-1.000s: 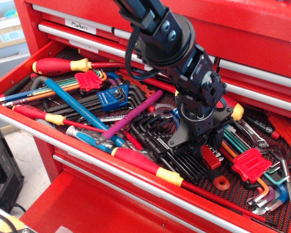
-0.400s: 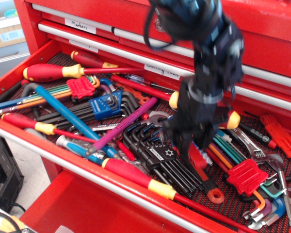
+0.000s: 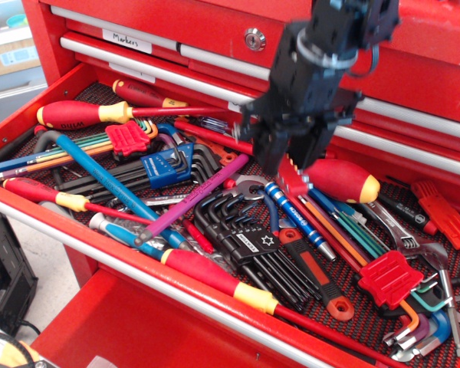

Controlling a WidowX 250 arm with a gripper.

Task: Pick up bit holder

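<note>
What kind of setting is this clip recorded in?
Likely a workshop or lab: a red tool chest with an open drawer full of hex key sets and screwdrivers; the gripper holds a bit holder.

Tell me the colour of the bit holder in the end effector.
Red, with small silver-grey bits along its top edge; the bit holder shows in observation.image, the only view.

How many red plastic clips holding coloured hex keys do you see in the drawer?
2: one hex key clip at the drawer's back left, another hex key clip at front right; more may be hidden under the clutter.
</note>
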